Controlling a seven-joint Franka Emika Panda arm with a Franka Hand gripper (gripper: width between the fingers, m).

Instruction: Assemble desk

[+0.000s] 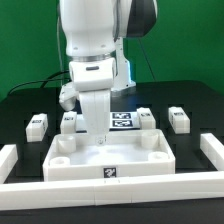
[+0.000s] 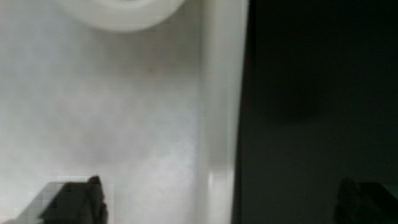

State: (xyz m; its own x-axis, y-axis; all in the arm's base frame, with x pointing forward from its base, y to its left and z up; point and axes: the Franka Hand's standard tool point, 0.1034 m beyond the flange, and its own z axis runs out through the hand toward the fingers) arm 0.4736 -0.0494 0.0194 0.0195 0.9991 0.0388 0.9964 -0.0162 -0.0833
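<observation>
The desk's white tabletop [image 1: 110, 158] lies flat near the table's front, rim up, with round corner sockets. Four square legs lie loose behind it: two on the exterior view's left [image 1: 38, 124] [image 1: 69, 122] and two on its right [image 1: 145, 117] [image 1: 179, 118]. My gripper [image 1: 103, 138] points straight down at the tabletop's back edge. In the wrist view the gripper [image 2: 219, 205] is open. One dark fingertip [image 2: 75, 200] is over the white tabletop [image 2: 125, 110]. The other is over the black table. The raised rim [image 2: 222, 120] runs between them, and a socket [image 2: 121, 12] shows beyond.
The marker board [image 1: 122, 121] lies just behind the tabletop, partly hidden by my arm. Long low white border bars run along the exterior view's left [image 1: 10, 160], right [image 1: 212, 150] and front [image 1: 110, 190]. The table surface is black, with a green backdrop behind.
</observation>
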